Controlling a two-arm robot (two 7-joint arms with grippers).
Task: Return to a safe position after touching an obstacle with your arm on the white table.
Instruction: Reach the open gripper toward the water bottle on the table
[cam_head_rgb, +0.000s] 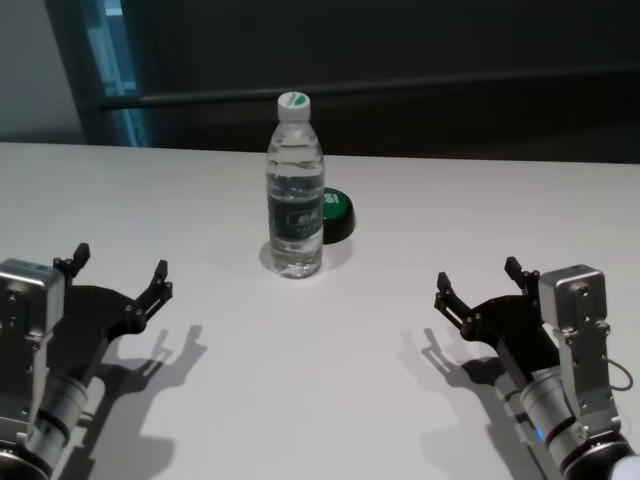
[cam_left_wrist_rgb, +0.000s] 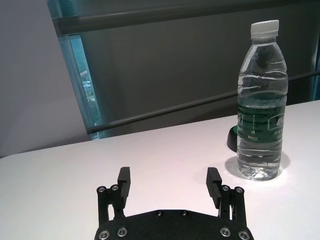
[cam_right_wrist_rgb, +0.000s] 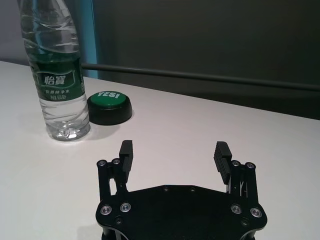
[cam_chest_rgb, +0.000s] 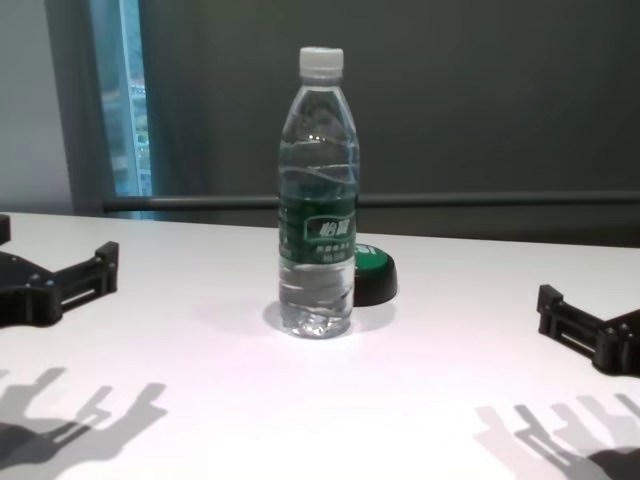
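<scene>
The bottle (cam_head_rgb: 296, 187) is standing upright mid-table (cam_head_rgb: 330, 380), just in front of a green button (cam_head_rgb: 336, 213). The left gripper (cam_head_rgb: 118, 274) and right gripper (cam_head_rgb: 478, 282) are hovering well apart from it on either side, fingers spread and gripping nothing.

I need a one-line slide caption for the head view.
Clear plastic water bottle upright on white table, green button behind; open left gripper and right gripper flank it.

The right gripper (cam_right_wrist_rgb: 172, 155) is held open above the white table (cam_right_wrist_rgb: 200, 125); the obstacle (cam_right_wrist_rgb: 57, 75) is seen standing upright beside a green button (cam_right_wrist_rgb: 110, 107).
</scene>
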